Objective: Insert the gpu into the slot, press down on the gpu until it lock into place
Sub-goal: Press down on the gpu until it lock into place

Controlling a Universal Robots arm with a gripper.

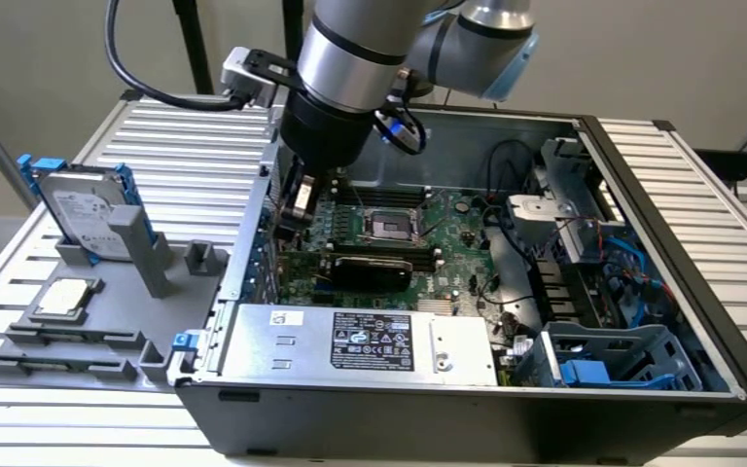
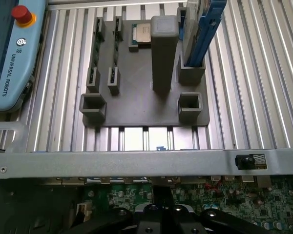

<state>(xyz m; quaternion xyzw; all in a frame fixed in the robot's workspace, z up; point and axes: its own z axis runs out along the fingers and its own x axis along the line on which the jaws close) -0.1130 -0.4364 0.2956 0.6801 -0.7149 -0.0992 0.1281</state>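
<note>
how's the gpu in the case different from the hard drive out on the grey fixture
The gpu is a black card lying low on the green motherboard inside the case; the hard drive is silver with blue rails and stands upright in the grey fixture outside it. The gpu sits close below the arm; the hard drive is off at the exterior view's left, away from it. Both are flat, rectangular computer parts.

The arm (image 1: 347,78) is covering the board's (image 1: 458,243) upper left part in the exterior view. The gpu (image 1: 371,265) is hiding the slot under it. The pendant (image 2: 10,48) is being cut by the wrist frame's left edge.
</note>
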